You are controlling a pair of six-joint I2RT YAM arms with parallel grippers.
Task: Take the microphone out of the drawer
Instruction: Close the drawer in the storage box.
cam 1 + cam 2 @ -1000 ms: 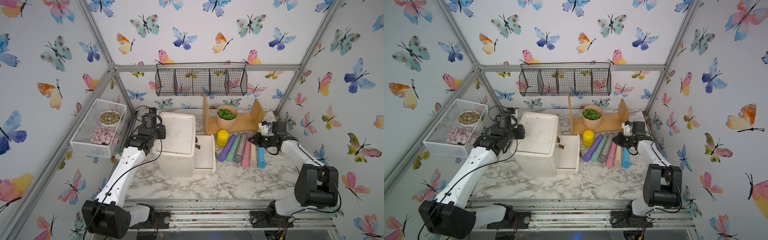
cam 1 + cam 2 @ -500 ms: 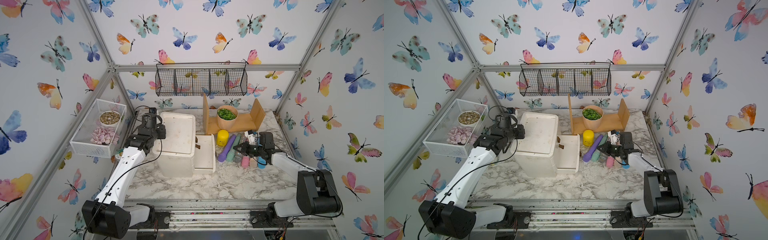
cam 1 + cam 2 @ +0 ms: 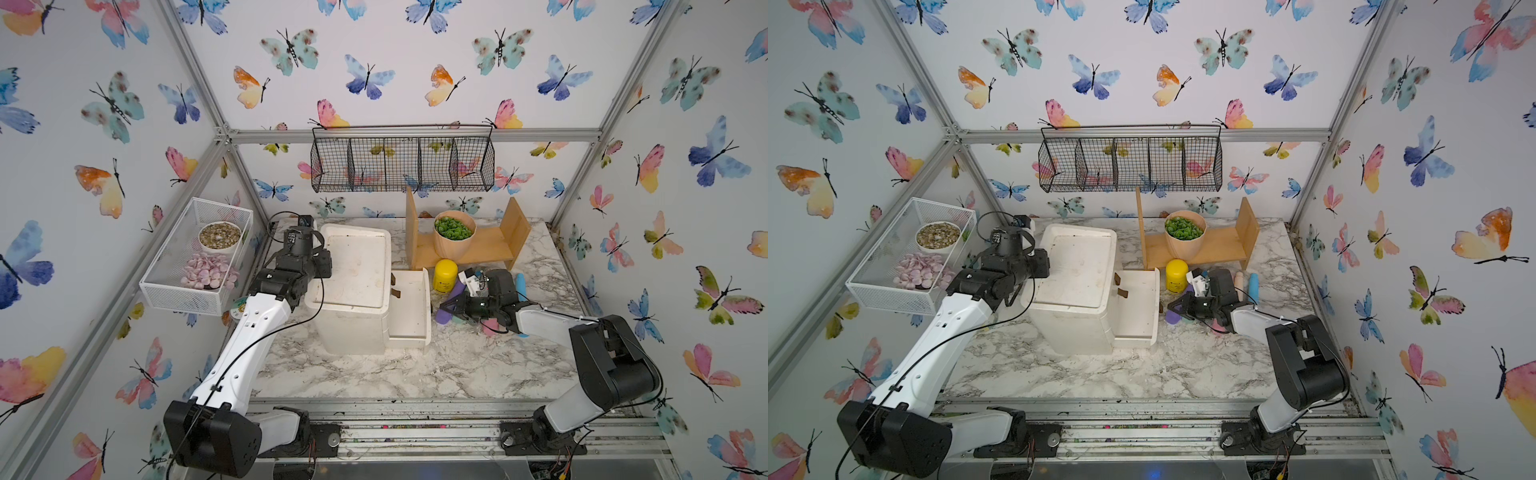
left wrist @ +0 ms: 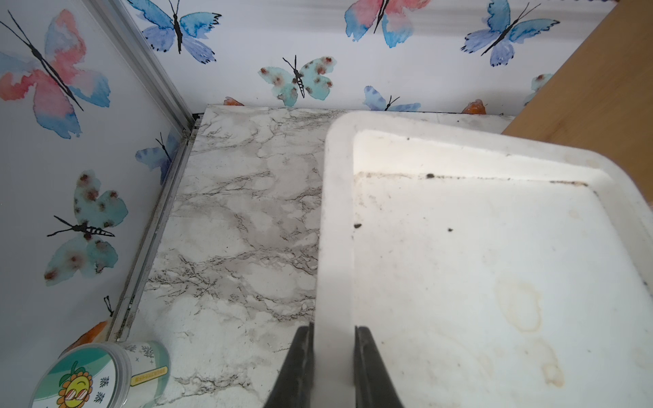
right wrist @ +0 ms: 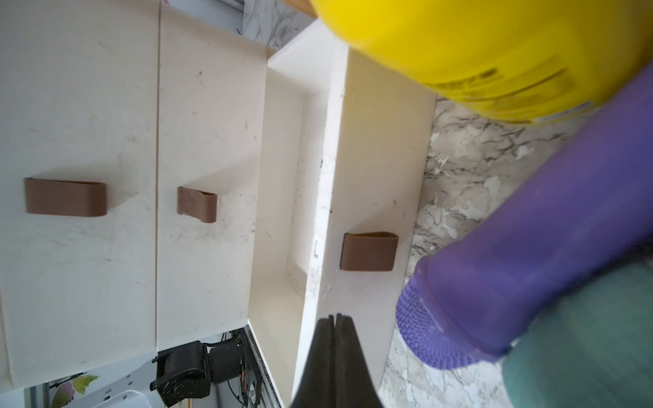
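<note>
Seen from above, with 12 o'clock at the back wall, a white drawer unit [image 3: 357, 266] stands left of centre on the marble tabletop [image 3: 457, 365]. Its lowest drawer [image 3: 411, 316] is pulled out toward 3 o'clock. You see only bare white floor in that drawer, and no microphone shows inside it. Several microphones lie in a loose row on the tabletop at 3 o'clock of the drawer, near a yellow jar [image 3: 445, 275]. Nearest the drawer is the purple microphone [image 5: 523, 254], lying flat with its mesh head toward about 7 o'clock and a teal microphone [image 5: 583, 335] just beside it. Your right gripper [image 5: 335, 318] hangs low between the drawer front and that purple head. Its fingers [image 5: 321, 353] are pressed together on nothing, and the purple barrel lies beside them, not between them. Your left gripper [image 4: 334, 330] sits at 9 o'clock of the unit, its fingers [image 4: 300, 360] pinching the raised rim of the unit's top, apparently to brace it. Judge the microphone to be a light, stiff plastic toy, with a smooth round barrel that will likely roll or slip and a wider, textured head. Take it across the barrel just behind the head, fingers square to its length, so the flare of the head stops it sliding out.
</note>
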